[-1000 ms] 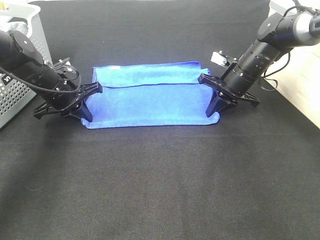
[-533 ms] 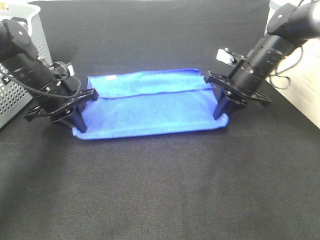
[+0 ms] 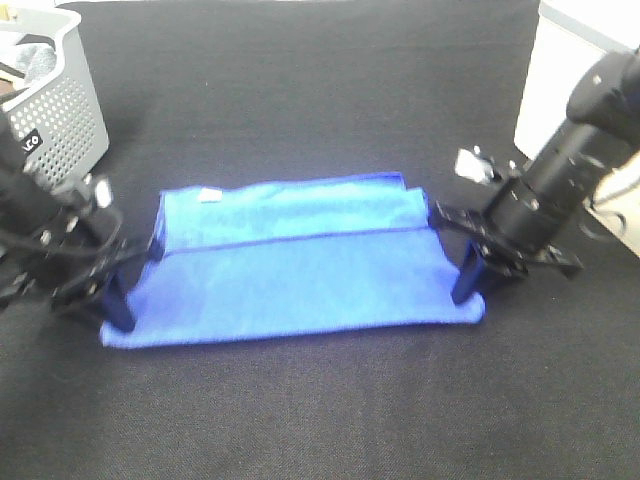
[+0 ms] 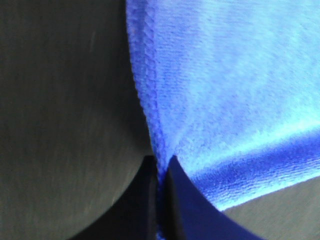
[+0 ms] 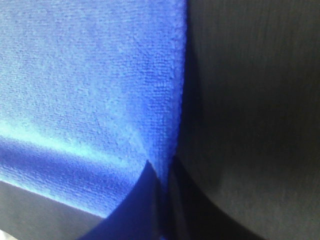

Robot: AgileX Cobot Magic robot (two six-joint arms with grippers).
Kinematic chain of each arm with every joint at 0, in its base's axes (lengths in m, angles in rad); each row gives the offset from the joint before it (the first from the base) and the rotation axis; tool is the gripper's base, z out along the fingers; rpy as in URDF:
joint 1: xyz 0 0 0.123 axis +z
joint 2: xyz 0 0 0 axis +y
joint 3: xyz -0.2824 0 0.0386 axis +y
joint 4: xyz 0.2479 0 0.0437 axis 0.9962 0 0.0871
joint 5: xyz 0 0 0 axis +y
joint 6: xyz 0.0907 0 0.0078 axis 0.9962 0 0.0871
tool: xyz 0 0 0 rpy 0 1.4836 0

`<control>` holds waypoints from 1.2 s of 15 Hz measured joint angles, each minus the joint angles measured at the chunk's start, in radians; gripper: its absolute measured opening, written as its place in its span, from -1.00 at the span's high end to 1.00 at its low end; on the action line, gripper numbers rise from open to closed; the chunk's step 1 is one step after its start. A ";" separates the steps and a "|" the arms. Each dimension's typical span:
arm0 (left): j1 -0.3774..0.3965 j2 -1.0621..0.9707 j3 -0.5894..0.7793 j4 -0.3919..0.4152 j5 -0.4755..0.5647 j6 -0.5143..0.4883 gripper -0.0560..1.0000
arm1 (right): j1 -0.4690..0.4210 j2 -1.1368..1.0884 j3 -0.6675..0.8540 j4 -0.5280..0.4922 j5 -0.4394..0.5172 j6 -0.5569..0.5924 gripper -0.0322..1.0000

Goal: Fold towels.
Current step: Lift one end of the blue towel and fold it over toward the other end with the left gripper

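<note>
Pinching towel (image 3: 300,280) ends: left fingers (image 4: 142,210), right fingers (image 5: 137,210) each clamped on its edge.

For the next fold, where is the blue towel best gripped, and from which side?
At the two near corners, coming in from the short ends. The towel lies spread wide; the left gripper and right gripper pinch it there.

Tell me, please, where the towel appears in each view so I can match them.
Exterior high: the towel spans the middle, over the black mat.
Left wrist: it fills over half the picture, its edge pinched in the left pincer.
Right wrist: likewise, edge pinched in the right pincer.
Shared landmark: the black mat beside the towel's edge.
</note>
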 joint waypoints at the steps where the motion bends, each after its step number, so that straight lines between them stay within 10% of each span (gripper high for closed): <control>1: -0.001 -0.017 0.026 -0.002 -0.026 0.000 0.88 | 0.000 -0.006 0.023 0.002 -0.009 -0.014 0.94; 10: -0.001 -0.028 -0.123 0.002 -0.285 -0.020 0.88 | 0.000 -0.008 -0.200 0.002 -0.117 -0.019 0.94; 18: -0.001 0.171 -0.381 0.035 -0.295 -0.042 0.88 | 0.000 0.256 -0.559 -0.018 -0.020 -0.006 0.94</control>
